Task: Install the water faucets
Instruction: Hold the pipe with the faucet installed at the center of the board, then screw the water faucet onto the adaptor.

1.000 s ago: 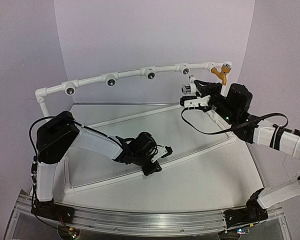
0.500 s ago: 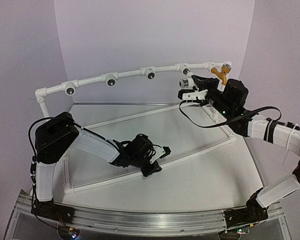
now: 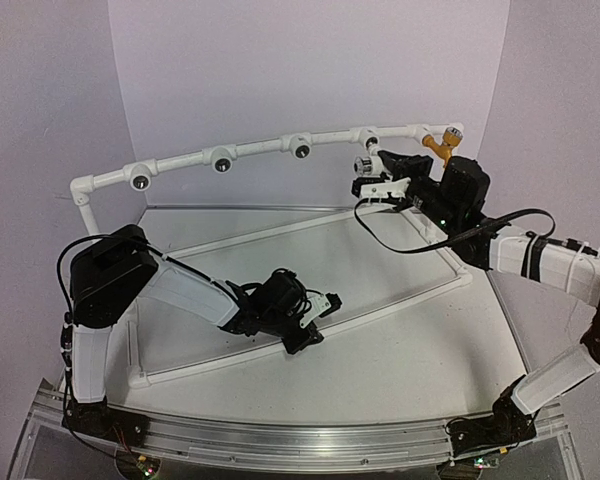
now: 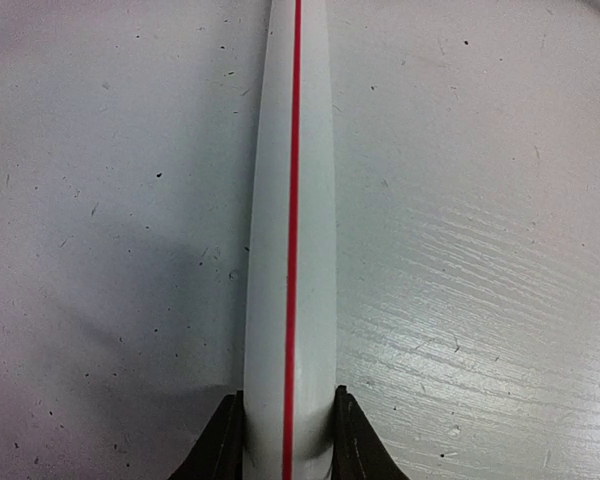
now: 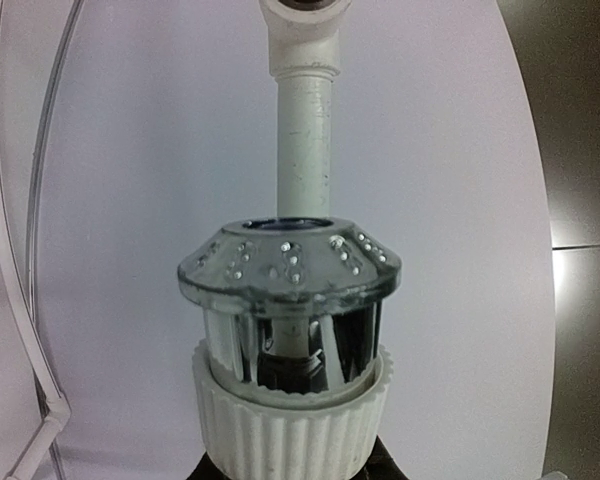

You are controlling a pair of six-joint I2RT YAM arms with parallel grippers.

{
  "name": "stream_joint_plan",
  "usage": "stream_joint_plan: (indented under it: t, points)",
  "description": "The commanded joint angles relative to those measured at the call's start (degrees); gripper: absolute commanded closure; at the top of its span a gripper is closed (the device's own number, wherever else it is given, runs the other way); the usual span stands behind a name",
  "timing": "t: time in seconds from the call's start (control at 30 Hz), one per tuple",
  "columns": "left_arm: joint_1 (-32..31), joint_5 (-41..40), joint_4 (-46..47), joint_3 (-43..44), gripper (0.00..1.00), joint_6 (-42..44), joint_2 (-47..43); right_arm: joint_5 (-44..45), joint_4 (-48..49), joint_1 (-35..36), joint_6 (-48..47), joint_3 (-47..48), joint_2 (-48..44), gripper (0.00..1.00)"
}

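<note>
A yellow-orange water faucet (image 3: 439,149) sits on the right end of the raised white pipe frame (image 3: 180,161). My right gripper (image 3: 382,176) is shut on the white water faucet (image 3: 366,165), just below and in front of a dark socket (image 3: 370,141). In the right wrist view this faucet's ribbed white body (image 5: 290,425) and clear handle cap (image 5: 288,268) fill the lower middle, with the frame's pipe (image 5: 305,140) straight beyond. My left gripper (image 3: 314,322) is shut on a low white rail with a red stripe (image 4: 290,250); its fingertips (image 4: 220,440) press both sides.
The pipe frame carries several round dark sockets (image 3: 221,163) along the back. Low white rails (image 3: 270,231) form a frame flat on the table. A black cable (image 3: 410,248) loops under the right arm. Purple walls close in behind and at both sides.
My right arm has carried the white faucet up and slightly left, closer to the pipe frame's socket. The left arm has stayed on the rail.
</note>
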Motion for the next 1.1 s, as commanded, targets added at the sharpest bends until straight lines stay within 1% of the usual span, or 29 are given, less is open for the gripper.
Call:
stream_joint_plan:
  t: [0.0,0.3,0.7,0.9,1.07]
  points:
    - [-1.76,-1.22,-12.85,-4.19,1.00,-3.16,7.02,-0.26,3.76,-0.29,2.00,4.18,0.93,1.00]
    - [-2.30,-1.34,-12.94,-4.10,1.00,-2.64,7.53,0.96,5.11,-0.93,2.49,6.43,2.17,1.00]
    - [-2.56,-1.68,-12.94,-4.07,1.00,-2.73,7.95,0.03,5.03,-3.68,3.44,5.93,1.79,1.00]
    - [-2.64,-1.71,-13.10,-3.65,1.00,-2.65,8.29,-0.85,4.92,-4.49,4.48,6.55,1.46,1.00]
    - [-2.70,-1.56,-13.33,-3.46,1.00,-2.47,8.55,-3.63,3.55,-4.53,6.15,6.23,1.74,1.00]
